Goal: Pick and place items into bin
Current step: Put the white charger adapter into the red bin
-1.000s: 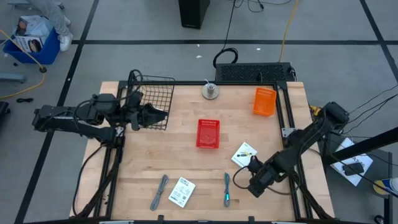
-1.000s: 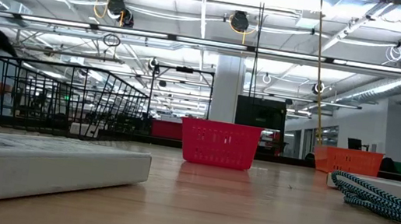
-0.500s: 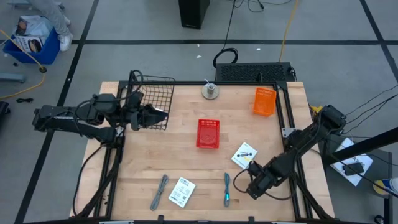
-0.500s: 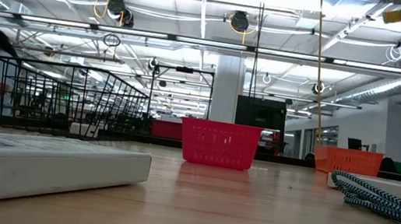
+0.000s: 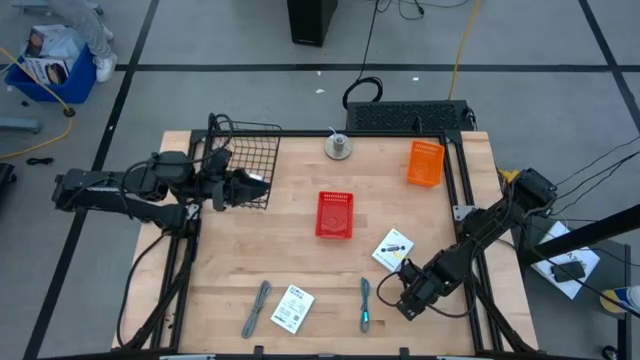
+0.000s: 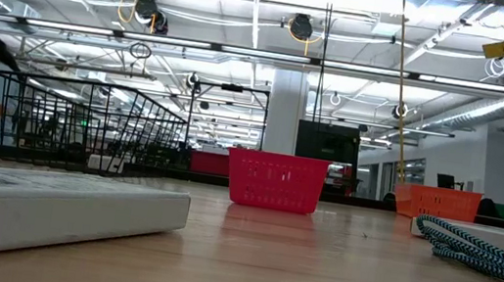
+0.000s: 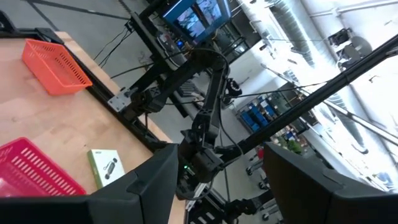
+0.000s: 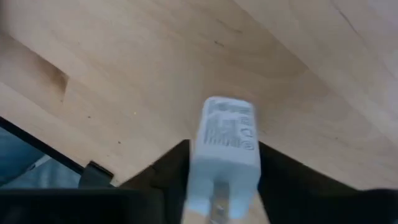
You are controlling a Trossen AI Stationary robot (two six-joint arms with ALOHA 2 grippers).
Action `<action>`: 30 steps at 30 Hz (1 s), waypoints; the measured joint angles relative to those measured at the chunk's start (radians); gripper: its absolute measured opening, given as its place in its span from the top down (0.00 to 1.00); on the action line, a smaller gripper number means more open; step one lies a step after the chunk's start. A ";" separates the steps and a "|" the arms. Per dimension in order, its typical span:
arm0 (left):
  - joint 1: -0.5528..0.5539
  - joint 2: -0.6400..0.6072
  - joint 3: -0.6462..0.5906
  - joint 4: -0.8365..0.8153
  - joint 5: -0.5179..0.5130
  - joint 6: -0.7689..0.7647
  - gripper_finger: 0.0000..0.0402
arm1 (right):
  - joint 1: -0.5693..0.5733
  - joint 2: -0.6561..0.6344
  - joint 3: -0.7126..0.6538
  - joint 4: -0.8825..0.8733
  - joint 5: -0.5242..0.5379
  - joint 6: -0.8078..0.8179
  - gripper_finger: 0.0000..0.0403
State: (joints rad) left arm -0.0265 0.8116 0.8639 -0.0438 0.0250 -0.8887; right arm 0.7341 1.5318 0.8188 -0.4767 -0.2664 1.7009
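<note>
So we're at the grab step right now. Our right pincer (image 5: 392, 292) sits low near the front right of the table (image 5: 300, 255), and the right wrist view shows a small white charger block (image 8: 224, 155) sitting between its two dark fingers (image 8: 166, 167), which look to be closing on it. We'd call it pinched, or very nearly so.

The left pincer (image 5: 262, 185) hangs spread and empty by the black wire basket (image 5: 245, 155) at the back left, just waiting.

Plenty still lies loose: a white packet (image 5: 393, 247) just behind the right pincer, a teal bundled cable (image 5: 365, 303) beside it, plus a second packet (image 5: 291, 308) and a grey bundled cable along the front edge.

Next up, we reckon: lift the block clear and carry it to the red bin (image 5: 335, 214) mid-table. The grip needs to be firm first, since that block looks smooth and could slip.
</note>
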 joint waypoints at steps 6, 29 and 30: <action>0.005 0.000 0.000 -0.008 0.000 -0.004 0.40 | -0.024 -0.003 -0.001 0.029 -0.027 -0.034 0.72; 0.005 0.000 0.000 -0.006 0.000 -0.037 0.40 | -0.500 -0.284 0.074 0.169 0.195 -0.442 0.72; 0.005 0.000 0.000 -0.006 0.000 -0.037 0.40 | -0.521 -0.284 0.079 0.177 0.195 -0.463 0.72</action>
State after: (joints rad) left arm -0.0212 0.8116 0.8639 -0.0498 0.0254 -0.9257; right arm 0.2130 1.2476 0.8975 -0.2998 -0.0714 1.2383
